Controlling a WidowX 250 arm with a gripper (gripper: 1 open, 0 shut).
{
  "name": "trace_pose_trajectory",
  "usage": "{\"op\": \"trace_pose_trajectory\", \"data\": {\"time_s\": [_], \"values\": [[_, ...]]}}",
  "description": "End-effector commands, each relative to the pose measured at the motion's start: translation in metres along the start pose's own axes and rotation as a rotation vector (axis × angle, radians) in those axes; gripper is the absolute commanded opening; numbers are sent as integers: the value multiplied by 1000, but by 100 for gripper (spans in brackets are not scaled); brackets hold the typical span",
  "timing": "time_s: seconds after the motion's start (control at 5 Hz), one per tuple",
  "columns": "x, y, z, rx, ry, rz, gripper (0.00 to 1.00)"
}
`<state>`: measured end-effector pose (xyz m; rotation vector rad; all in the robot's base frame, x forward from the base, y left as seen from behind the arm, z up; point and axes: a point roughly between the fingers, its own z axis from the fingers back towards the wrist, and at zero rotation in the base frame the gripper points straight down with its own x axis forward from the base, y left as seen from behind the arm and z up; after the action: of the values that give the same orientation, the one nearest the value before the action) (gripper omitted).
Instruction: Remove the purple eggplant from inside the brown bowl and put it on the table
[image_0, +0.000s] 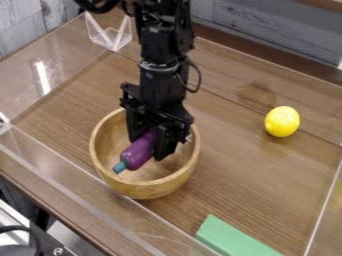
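The black metal jaws of the robot arm (158, 142) are reaching down into the round light-brown wooden bowl with the thick rim (102, 155) and are gripping the glossy purple toy eggplant with the blue-teal stem cap (138, 152). The eggplant is lying at a slant within the bowl's outline — its blue-teal end is pointing down toward the near left side of the rim, while its other end is disappearing up between the dark jaws. Whether it is touching the bowl's inner wall cannot be told from this view. The dark brown wood-grain surface (243, 160) is carrying the bowl, and clear acrylic walls (100, 200) are bordering it. Well apart from the bowl, toward the right of the view, a round yellow lemon (282, 121) is resting on the surface. A flat green block (234, 238) is lying near the bottom edge of the view, to the right of the bowl — partly cut off by the frame.
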<state>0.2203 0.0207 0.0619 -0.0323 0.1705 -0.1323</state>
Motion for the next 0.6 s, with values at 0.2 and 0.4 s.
{"op": "trace_pose_trajectory", "data": {"time_s": [0.2,0.4], "values": [[8,-6,27,0,-86,16,0],[8,-8,29,-7,-91,21,0]]}}
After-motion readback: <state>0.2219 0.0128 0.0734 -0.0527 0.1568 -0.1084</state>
